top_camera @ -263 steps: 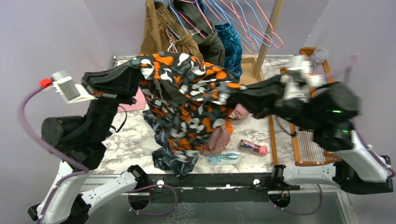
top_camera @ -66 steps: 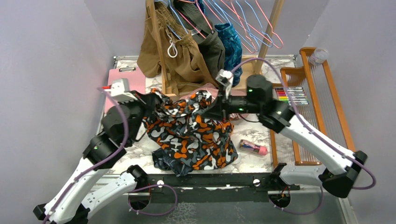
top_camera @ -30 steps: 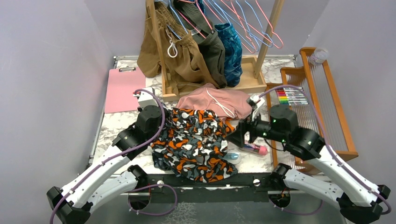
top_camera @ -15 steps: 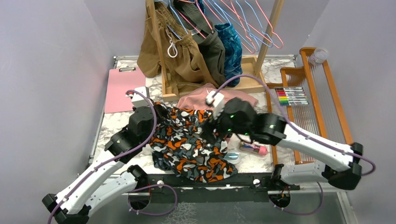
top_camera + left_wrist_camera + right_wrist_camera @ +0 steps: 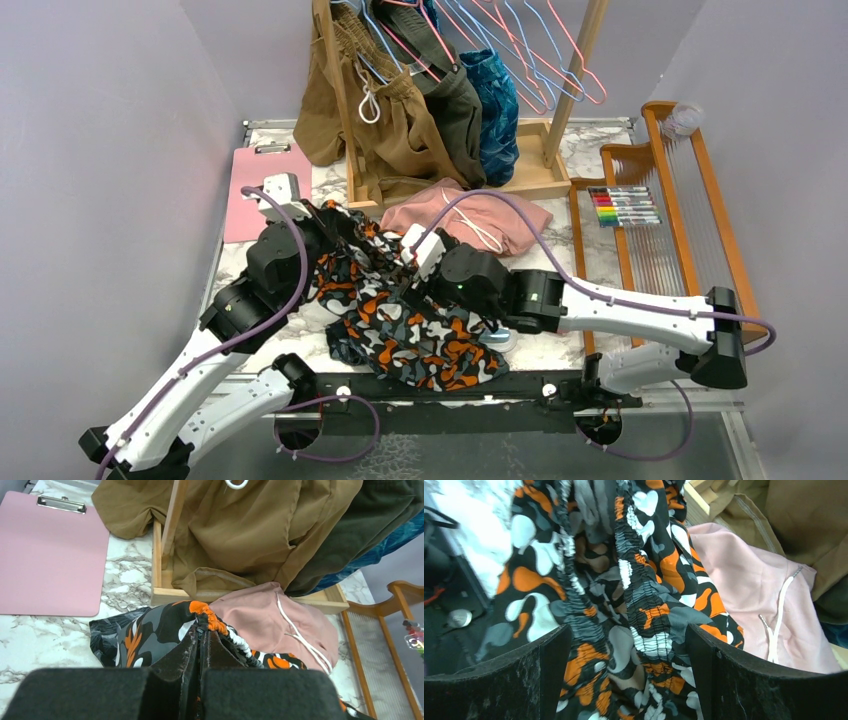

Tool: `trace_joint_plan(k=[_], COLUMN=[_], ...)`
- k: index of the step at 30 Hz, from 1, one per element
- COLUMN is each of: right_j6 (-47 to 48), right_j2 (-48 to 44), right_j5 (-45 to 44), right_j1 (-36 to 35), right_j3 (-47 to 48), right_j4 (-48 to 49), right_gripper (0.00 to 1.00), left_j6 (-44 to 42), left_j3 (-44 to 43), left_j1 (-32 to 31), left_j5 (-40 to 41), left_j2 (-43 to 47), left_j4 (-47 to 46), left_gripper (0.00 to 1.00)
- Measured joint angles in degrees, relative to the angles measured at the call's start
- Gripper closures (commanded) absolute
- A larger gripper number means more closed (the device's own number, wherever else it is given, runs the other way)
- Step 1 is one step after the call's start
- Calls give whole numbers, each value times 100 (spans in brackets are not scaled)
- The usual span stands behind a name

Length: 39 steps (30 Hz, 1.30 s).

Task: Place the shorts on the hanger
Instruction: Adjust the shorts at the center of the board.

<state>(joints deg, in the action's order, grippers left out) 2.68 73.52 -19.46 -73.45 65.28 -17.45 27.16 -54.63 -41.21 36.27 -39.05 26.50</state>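
Observation:
The camouflage-print shorts (image 5: 415, 325) lie crumpled on the marble table's near middle. My left gripper (image 5: 338, 228) is shut on their gathered waistband at the back-left corner and holds it high above the table. In the left wrist view the fingers pinch the orange and white elastic (image 5: 202, 630). My right gripper (image 5: 398, 292) hovers over the shorts (image 5: 644, 605), open (image 5: 626, 652). The elastic waistband lies between its wide-apart fingers (image 5: 551, 665), untouched. A pink wire hanger (image 5: 583, 68) hangs at the back right among light-blue ones.
Dusty-pink shorts (image 5: 470, 215) lie just behind the printed pair. A wooden rack base (image 5: 530, 180) with brown and dark garments (image 5: 400, 130) stands at the back. A pink clipboard (image 5: 250, 190) lies back left. A wooden frame and markers (image 5: 625, 205) sit right. Dark leaf-print fabric (image 5: 345, 348) peeks out underneath.
My right arm swung left from beside the shorts to above them, jaws now open. The left gripper drew the waistband back and to the left, bunching the fabric.

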Motion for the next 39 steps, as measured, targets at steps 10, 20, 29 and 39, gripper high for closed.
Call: trace_joint_plan(k=[10,20,29,39], right_j6=[391,721,826,817], right_j2=[361,627,553,-780], right_j5=[-1626,-2830,-2889,-1462], right_j1=[-33,-33,-33,-33], right_j3=[-420,-415,-216,186], right_j4=[573,1003,935,160], right_gripper=[17,51,99,99], left_j6=[-68,-63,-63,-289], left_j3=[-205,-205,-205,-55], left_j1=[0,0,0,0], left_j5=[-111,-238,-306,-907], left_j2=[2,68,186,284], left_j4=[74,111,223,245], left_gripper=[100,100,100,37])
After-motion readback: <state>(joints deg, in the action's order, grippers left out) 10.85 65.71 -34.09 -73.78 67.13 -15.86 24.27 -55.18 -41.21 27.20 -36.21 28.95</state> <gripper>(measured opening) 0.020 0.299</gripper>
